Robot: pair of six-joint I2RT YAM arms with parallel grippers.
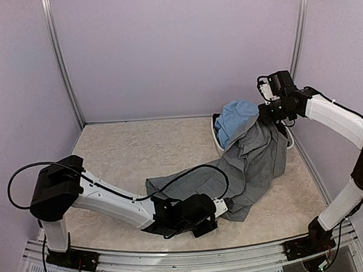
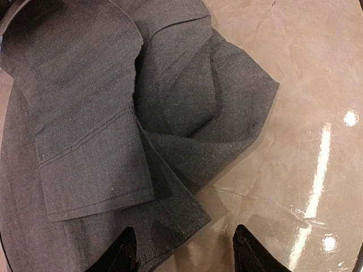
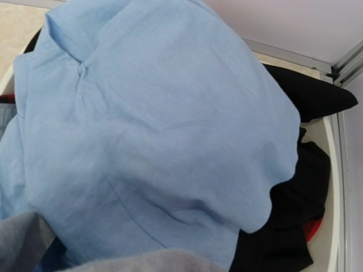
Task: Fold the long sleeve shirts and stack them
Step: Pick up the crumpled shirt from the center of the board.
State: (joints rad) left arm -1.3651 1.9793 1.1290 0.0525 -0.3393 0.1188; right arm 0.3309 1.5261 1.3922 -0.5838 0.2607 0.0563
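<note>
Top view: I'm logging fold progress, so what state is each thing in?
grey shirt, unfolded, trailing from basin onto table
light blue shirt, bunched up in basin
basin, heaped with clothes
left gripper, fingers apart over grey shirt's hem
right gripper, shut at the basin

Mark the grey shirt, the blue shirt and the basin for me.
grey shirt [image 1: 256, 162], top view, middle of its body.
blue shirt [image 3: 153, 130], right wrist view, centre of the bunched cloth.
basin [image 3: 328, 226], right wrist view, bare inner wall at right.
</note>
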